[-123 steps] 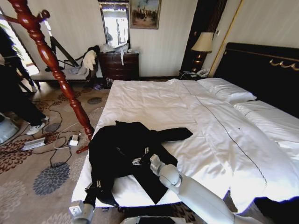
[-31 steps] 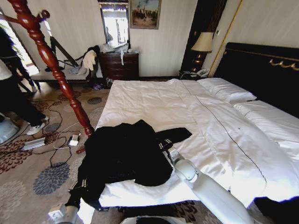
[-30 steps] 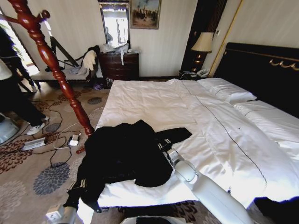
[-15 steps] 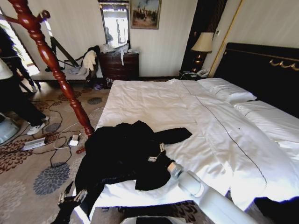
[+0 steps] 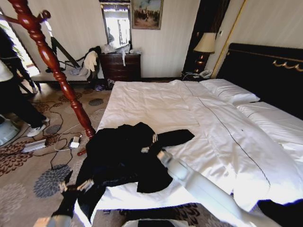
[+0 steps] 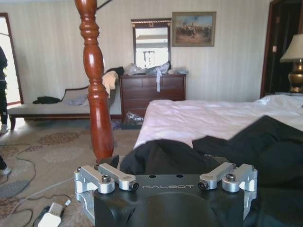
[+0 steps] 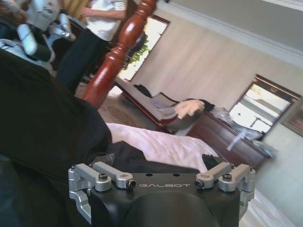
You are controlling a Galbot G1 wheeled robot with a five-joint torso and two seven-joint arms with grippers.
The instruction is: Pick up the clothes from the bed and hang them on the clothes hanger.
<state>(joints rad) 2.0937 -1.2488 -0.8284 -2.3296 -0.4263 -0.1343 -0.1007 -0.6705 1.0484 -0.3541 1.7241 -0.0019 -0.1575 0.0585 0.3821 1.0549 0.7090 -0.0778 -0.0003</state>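
Wide white bed (image 5: 227,142); black clothes (image 5: 128,156) bunched at its near corner, apparently spilling over the edge; pillows (image 5: 229,92) by the headboard.

Hotel-type bdrm: bed (image 5: 156,101), lamp (image 5: 205,43), dresser (image 5: 120,67).

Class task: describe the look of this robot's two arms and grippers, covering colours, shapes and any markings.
The right arm is a smooth, rounded pale-grey tube ending in a silvery wrist joint. Each wrist view shows a black gripper body lettered GALBOT, with silver metal linkage bars fixed by dark screws: left gripper, right gripper. No loose cables show on them.
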